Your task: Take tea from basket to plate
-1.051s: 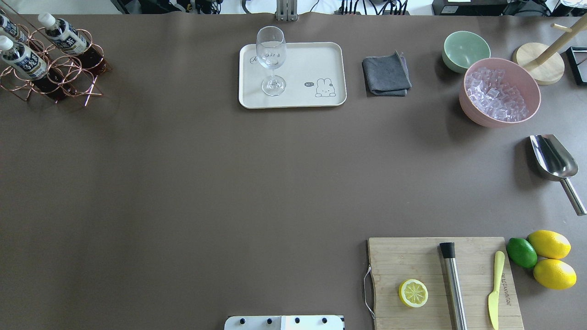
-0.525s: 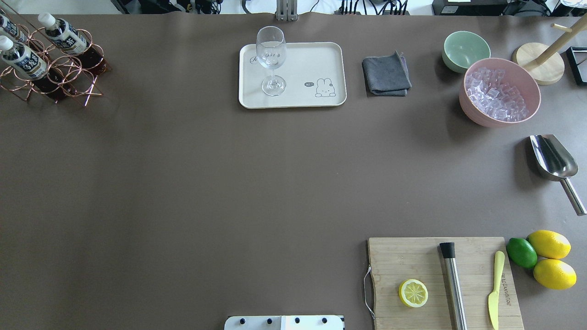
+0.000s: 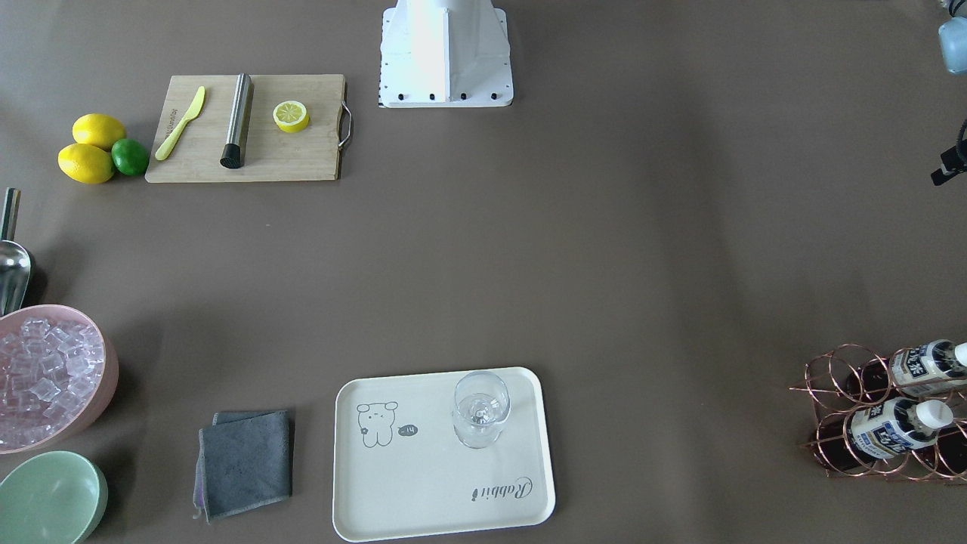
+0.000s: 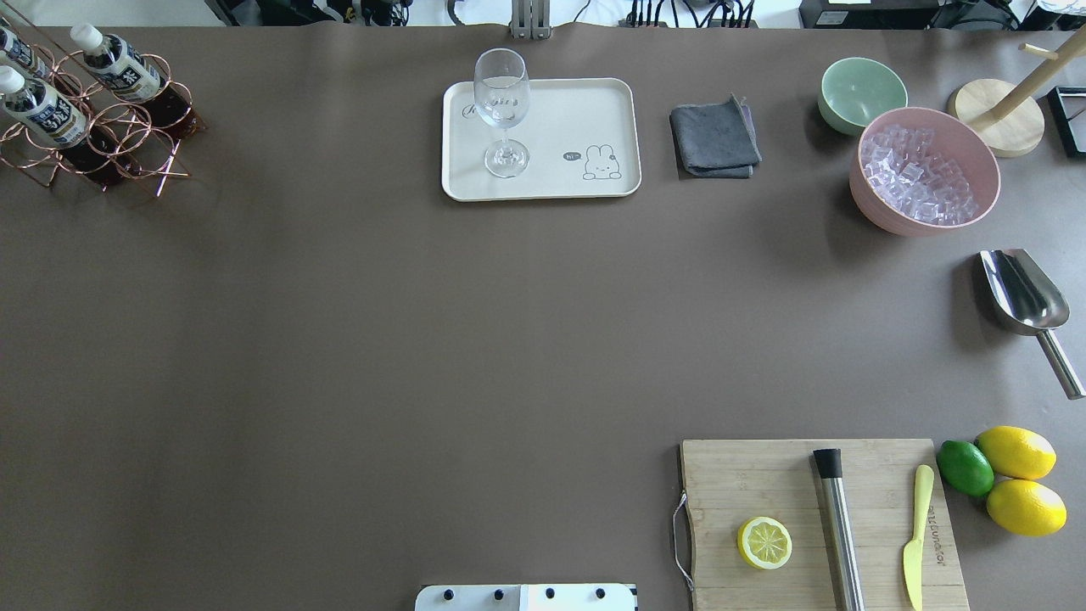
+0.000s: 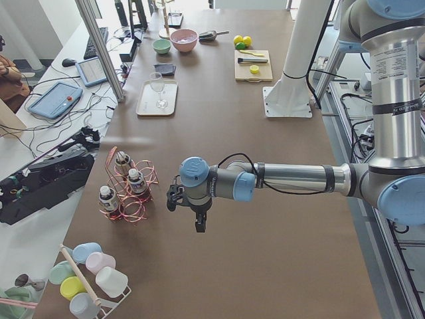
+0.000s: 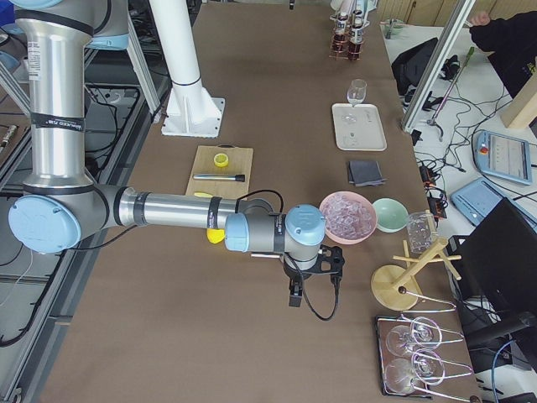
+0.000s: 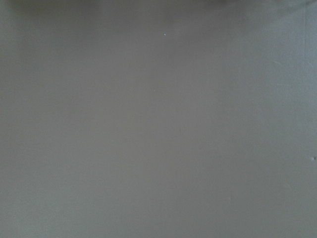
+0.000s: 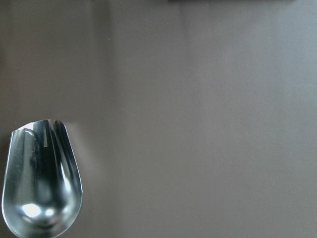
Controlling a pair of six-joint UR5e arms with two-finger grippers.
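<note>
At the far left of the overhead view, the edge is cutting off the basket and most of one tea bottle, and the labels' characters are showing too small to read. The left gripper and right gripper are appearing only in the side views, and their jaws are open. The scoop is running off the right wrist view's bottom edge. The cutting board is losing its near edge overhead.
</note>
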